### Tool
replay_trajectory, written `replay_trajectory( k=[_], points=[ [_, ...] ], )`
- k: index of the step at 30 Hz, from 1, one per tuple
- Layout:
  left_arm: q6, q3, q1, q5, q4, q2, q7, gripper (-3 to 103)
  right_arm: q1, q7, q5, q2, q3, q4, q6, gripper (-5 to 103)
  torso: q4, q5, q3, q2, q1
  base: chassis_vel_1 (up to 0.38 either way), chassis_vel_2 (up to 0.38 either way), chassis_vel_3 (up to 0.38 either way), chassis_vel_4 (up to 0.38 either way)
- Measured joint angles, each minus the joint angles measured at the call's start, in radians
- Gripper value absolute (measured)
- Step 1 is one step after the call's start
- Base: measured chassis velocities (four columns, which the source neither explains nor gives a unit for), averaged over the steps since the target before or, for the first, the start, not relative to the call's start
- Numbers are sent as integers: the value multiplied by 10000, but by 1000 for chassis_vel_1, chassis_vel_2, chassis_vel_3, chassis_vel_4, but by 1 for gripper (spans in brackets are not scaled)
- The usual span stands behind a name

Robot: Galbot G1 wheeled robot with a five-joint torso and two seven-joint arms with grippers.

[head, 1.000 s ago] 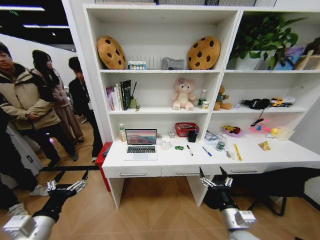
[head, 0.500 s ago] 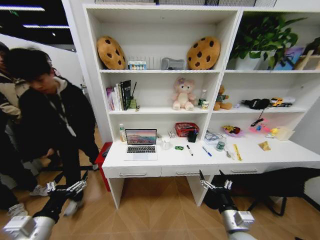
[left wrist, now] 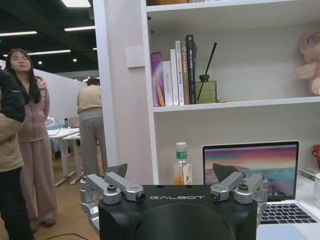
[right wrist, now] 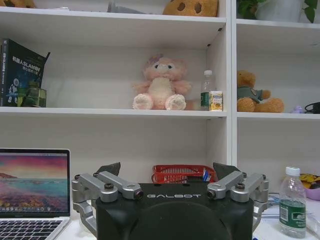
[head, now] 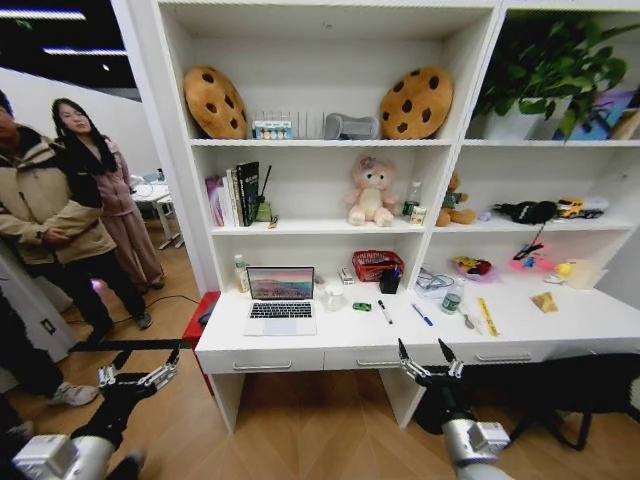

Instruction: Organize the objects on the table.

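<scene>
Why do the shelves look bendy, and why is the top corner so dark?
Head view: the wide lens bows the white shelf boards and leaning posts near the edges; the room at upper left is dim, lit by thin ceiling strips. Left wrist view: the laptop screen glows bright, and a ceiling lamp glares at the top. Right wrist view: soft, even light on the pink plush bear.

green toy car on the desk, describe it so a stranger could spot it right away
Start at the long white desk under the shelves and find the open laptop on its left part. The green toy car sits on the desktop to the right of it, left of the black marker. It is the only small green thing there.
</scene>
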Motion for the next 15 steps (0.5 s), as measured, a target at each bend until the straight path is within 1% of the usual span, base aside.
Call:
replay_trajectory(
  k=[2, 3, 4, 7, 8, 10, 11, 15],
  points=[
    [0, -4, 4, 0, 0, 8, 1, 97, -11, 2, 0, 5, -7, 12, 1, 100, -1, 0, 0, 0, 0, -210, 231, 209, -241],
    [1, -12, 10, 0, -1, 18, 1, 97, -22, 3, -2, 11, -22, 33, 2, 100, 4, 4, 1, -1, 1, -266, 250, 240, -249],
    [3, -13, 15, -1, -3, 31, 2, 97, -40, 3, -8, 14, -31, 56, 6, 100, -2, -2, 0, -1, 1, -266, 245, 269, -244],
    [6, -17, 26, -2, -21, 45, 2, 97, -54, 4, -32, 19, -41, 72, 30, 100, -4, -3, 0, -1, 1, -250, 247, 252, -244],
    [7, -17, 32, -2, -26, 46, 2, 97, -54, 2, -41, 19, -44, 74, 42, 100, 0, 1, 0, -1, 2, -221, 250, 236, -263],
    [9, -19, 42, -2, -32, 48, 2, 97, -59, 0, -52, 18, -47, 78, 58, 100, 1, 4, 1, -1, 2, -223, 243, 236, -258],
    [10, -24, 49, -2, -36, 51, 2, 97, -62, -12, -77, 10, -52, 85, 88, 100, 1, -1, 0, -1, 2, -225, 247, 261, -254],
    [11, -30, 63, -1, -46, 53, 3, 97, -55, -12, -159, 0, -65, 91, 133, 100, -1, 1, 0, -1, 2, -253, 245, 254, -254]
  ],
)
